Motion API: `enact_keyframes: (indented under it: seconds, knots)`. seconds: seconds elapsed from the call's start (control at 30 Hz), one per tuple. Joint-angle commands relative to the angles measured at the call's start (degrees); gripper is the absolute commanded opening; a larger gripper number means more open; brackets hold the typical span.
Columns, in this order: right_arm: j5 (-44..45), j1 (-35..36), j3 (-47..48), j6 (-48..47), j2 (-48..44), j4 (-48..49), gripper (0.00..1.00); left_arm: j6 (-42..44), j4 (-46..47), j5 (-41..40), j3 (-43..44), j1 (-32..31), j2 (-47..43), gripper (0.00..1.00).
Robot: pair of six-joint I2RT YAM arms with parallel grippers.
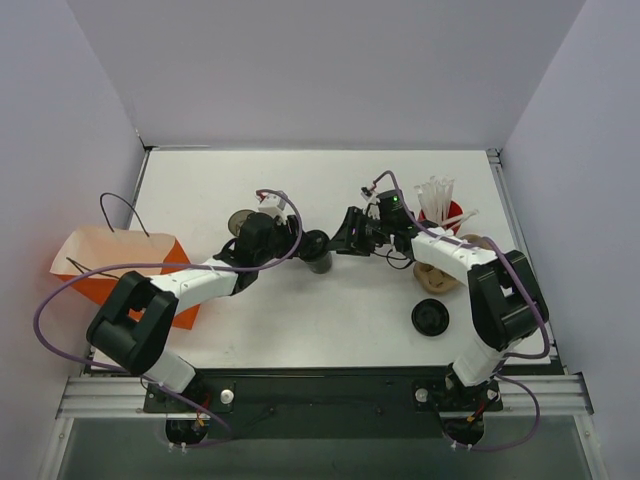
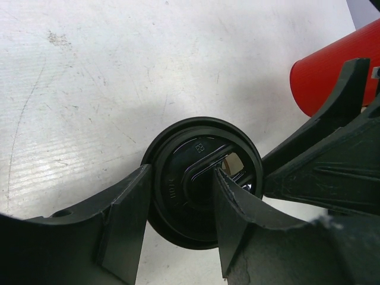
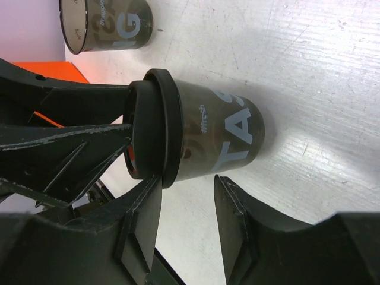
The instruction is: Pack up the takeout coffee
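**Takeout coffee (image 1: 320,263) stands upright on the table (image 1: 330,190), in the middle of the top view.**
Its long axis is vertical, with the black lid (image 2: 196,157) up and the base on the table. In the right wrist view it appears sideways, lid toward the left. The left gripper (image 2: 181,172) has its jaws apart, tips at the top of the lid. The right gripper (image 3: 187,190) is released, just beside the cup wall.

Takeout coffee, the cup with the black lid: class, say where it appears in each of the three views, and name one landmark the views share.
Top external: the takeout coffee stands at picture centre.
Left wrist: centre, seen from above, showing its lid.
Right wrist: centre, side-on, lid to the left.
Shared landmark: the left gripper, over the lid in every view.
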Motion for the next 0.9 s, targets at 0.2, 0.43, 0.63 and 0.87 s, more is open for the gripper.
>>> enact_keyframes:
  seconds: [0.2, 0.43, 0.63, 0.87]
  knots:
    - [-1.10, -1.33, -0.02, -1.02, -1.33, 0.68, 0.41, 0.08, -11.66, -2.02, -3.62, -0.52, 2.92, 0.55]
    - [-3.39, -1.33, 0.16, 0.47, 0.61, 4.37, 0.41, 0.52, -12.54, -3.32, -2.57, -0.78, 3.18, 0.55]
    - [-2.42, -1.68, -0.81, 0.56, 1.22, 4.55, 0.39, 0.96, -14.12, -3.69, -0.90, -1.40, 2.74, 0.55]
    - [-1.54, -2.47, -2.74, 0.03, 1.22, 4.29, 0.38, 1.58, -18.25, -3.17, 2.96, -1.92, 0.28, 0.57]
